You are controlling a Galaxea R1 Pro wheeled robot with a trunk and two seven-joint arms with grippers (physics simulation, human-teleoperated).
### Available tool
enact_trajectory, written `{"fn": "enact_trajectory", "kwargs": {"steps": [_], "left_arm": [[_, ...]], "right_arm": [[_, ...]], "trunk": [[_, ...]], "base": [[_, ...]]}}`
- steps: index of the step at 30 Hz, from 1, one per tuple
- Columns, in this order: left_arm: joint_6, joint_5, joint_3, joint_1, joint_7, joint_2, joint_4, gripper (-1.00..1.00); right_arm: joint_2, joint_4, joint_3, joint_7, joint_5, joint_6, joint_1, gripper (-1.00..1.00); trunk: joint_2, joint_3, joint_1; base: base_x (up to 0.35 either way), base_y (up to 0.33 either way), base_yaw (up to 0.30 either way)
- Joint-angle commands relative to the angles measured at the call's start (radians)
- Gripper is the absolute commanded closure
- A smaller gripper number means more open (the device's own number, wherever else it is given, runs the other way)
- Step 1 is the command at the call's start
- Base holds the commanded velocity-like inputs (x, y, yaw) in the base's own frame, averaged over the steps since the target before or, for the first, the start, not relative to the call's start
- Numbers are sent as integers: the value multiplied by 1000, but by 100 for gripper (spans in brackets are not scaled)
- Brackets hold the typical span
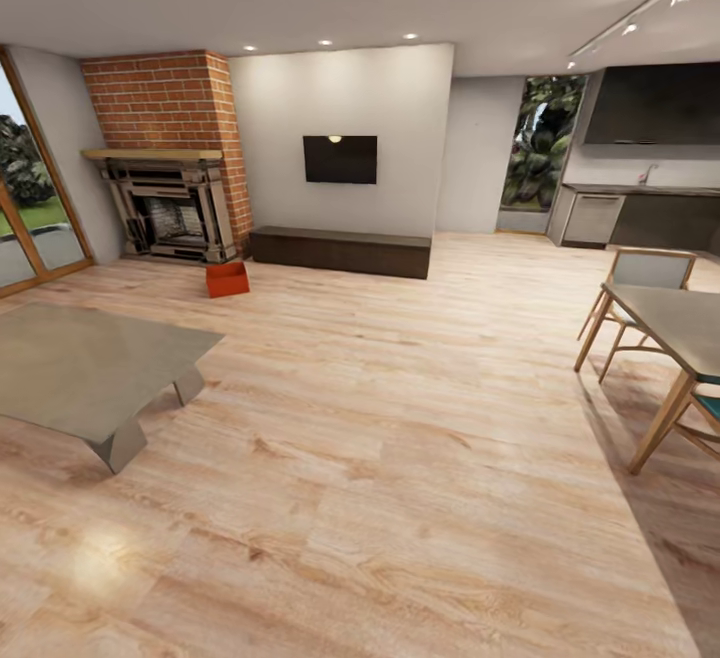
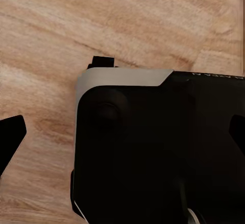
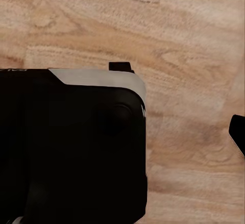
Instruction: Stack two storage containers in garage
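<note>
By the fireplace (image 1: 170,208): storage container (image 1: 227,279).

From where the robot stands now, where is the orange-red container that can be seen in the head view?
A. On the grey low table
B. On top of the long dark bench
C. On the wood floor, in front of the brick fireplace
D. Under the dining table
C: the orange-red container sits on the wood floor just in front of the brick fireplace, to the left of the long dark bench.
</note>
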Motion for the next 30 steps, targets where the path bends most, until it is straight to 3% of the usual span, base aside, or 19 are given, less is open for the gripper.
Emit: {"fn": "enact_trajectory", "kwargs": {"steps": [1,30], "left_arm": [[-3,10,-1,-1,-4,1,1,-100],[-2,10,-1,-1,-4,1,1,-100]], "right_arm": [[1,2,8,-2,-9,-4,-1,-100],[1,2,8,-2,-9,-4,-1,-100]], "trunk": [[-1,-1,1],[-1,-1,1]], "base": [[322,0,0],[322,0,0]]}}
